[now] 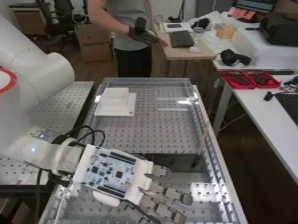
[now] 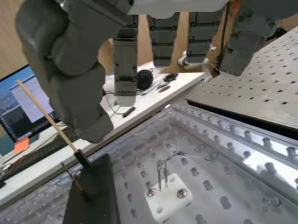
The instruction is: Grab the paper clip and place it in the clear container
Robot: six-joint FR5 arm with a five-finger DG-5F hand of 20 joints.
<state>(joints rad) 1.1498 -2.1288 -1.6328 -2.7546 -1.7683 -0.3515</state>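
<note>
1. Hard metal bench point(image 1: 72, 102), dotted with round holes.
2. My stiff grey hand point(image 1: 165, 193) is empty, open, fingers nearly straight.
3. Thin bent wire point(image 2: 159, 172), maybe the paper clip, by a smooth white block point(image 2: 166, 201).
4. Long wooden stick point(image 2: 50, 118).

the white fairino fr5 arm point(image 1: 41, 70) comes in from the high view's left, its wrist point(image 1: 52, 156) behind the fingers, at the end away from their tips. the dg-5f hand point(image 1: 139, 177) is open, back upward, a blue-and-white circuit board point(image 1: 112, 172) on it just behind the fingers. the dark grey fingers point(image 1: 170, 192) lie nearly straight, side by side with gaps between. the thumb point(image 2: 83, 97) is beside them, its tip apart from the nearest finger.
</note>
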